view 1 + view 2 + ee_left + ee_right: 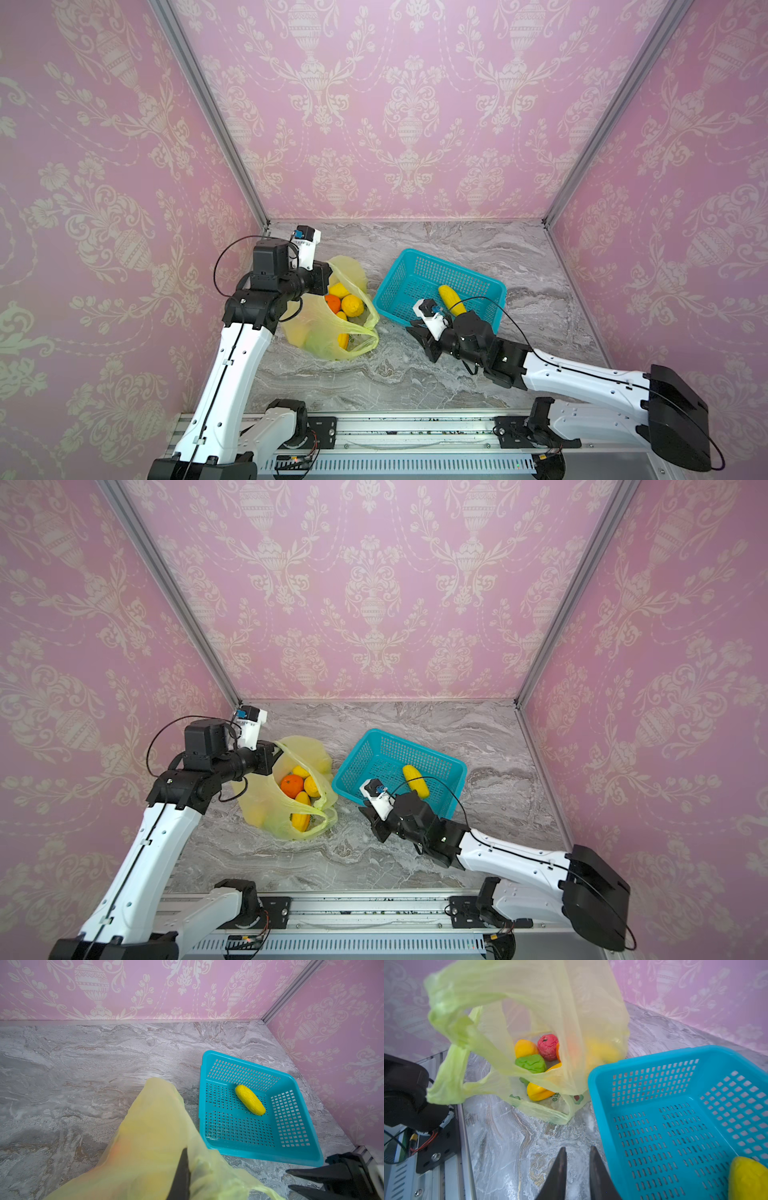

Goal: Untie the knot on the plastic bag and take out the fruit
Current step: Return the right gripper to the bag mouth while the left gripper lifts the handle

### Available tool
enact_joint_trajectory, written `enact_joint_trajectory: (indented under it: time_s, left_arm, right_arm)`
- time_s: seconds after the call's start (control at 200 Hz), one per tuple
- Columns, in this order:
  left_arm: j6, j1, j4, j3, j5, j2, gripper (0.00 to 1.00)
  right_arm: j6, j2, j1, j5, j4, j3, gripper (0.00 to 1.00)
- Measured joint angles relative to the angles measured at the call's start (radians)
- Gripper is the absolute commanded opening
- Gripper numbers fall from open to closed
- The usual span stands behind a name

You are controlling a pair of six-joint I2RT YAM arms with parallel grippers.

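Observation:
The yellow-green plastic bag [320,332] [266,808] stands open on the marble top, left of the middle. My left gripper [328,275] [188,1167] is shut on the bag's upper rim and holds it up. No knot is in view; a loop handle [448,1076] hangs loose. Inside lie fruit: an orange [291,785], a yellow citrus [352,305], a pink-red ball [548,1047], a green piece [530,1063]. One long yellow fruit [452,300] [250,1099] lies in the turquoise basket [390,286]. My right gripper [417,338] [578,1149] hovers by the basket's near corner, fingers slightly apart and empty.
The basket [259,1155] sits at an angle right of the bag, near the middle of the table top. Pink papered walls close in the back and both sides. The arms' metal base rail [415,432] runs along the front edge.

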Motion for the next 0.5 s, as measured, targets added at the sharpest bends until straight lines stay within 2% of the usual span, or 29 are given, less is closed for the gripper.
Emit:
enact_joint_trajectory:
  time_s: [0.185, 0.265, 0.355, 0.495]
  left_arm:
    - [-0.007, 0.000, 0.006, -0.005, 0.009, 0.000, 0.00]
    - [-0.012, 0.000, 0.008, -0.006, 0.012, 0.000, 0.00]
    - [-0.019, 0.000, 0.008, -0.005, 0.012, 0.005, 0.00]
    - [-0.040, 0.000, 0.010, 0.005, 0.024, 0.046, 0.00]
  right_arm:
    - [-0.028, 0.235, 0.072, -0.019, 0.028, 0.105, 0.16]
    - [-0.019, 0.309, 0.084, -0.038, 0.054, 0.147, 0.19]
    - [0.000, 0.380, 0.083, -0.039, 0.083, 0.195, 0.30]
    - [0.040, 0.491, 0.071, -0.004, 0.097, 0.320, 0.30]
